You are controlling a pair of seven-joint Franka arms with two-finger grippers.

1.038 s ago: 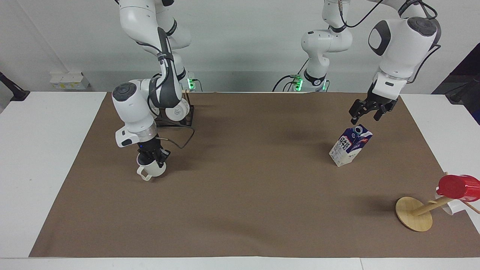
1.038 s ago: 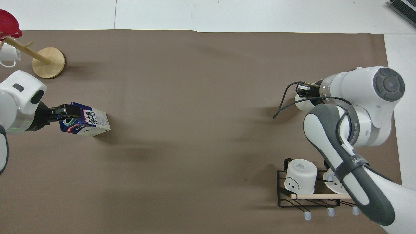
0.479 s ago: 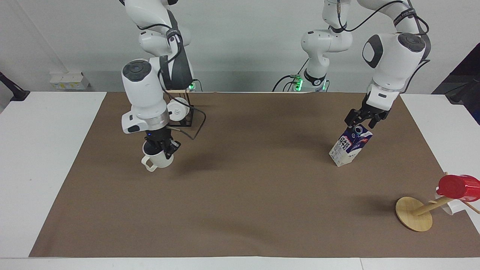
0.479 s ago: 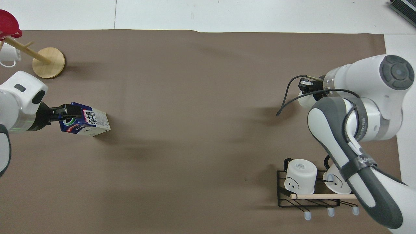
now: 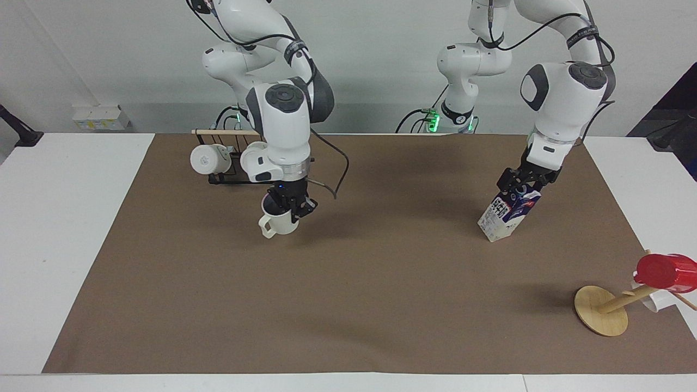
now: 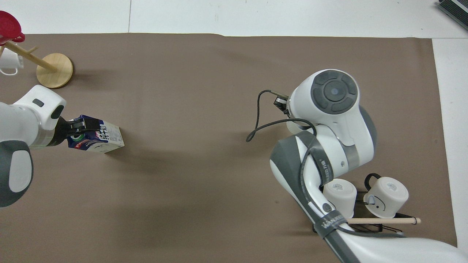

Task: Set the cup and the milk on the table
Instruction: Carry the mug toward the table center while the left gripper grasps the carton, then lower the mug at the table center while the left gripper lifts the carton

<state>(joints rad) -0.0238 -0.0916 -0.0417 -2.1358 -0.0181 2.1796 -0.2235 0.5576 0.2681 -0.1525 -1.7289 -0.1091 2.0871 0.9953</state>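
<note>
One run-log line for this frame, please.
right gripper: shut on cup, above brown sheet | left gripper: open, around top of upright milk carton

Bright, even light from above; soft diffuse shadows on brown sheet [image 5: 348, 305]; both views sharp, no glare.

The right arm bends low over the counter, wrist vertical, its gripper [image 5: 288, 209] pointing straight down with fingers clamped on the cup's [image 5: 279, 222] rim. The left arm folds down at about two o'clock in the facing view, its gripper [image 5: 524, 184] angled toward seven o'clock, fingers spread around the milk's [image 5: 507, 213] top.
</note>
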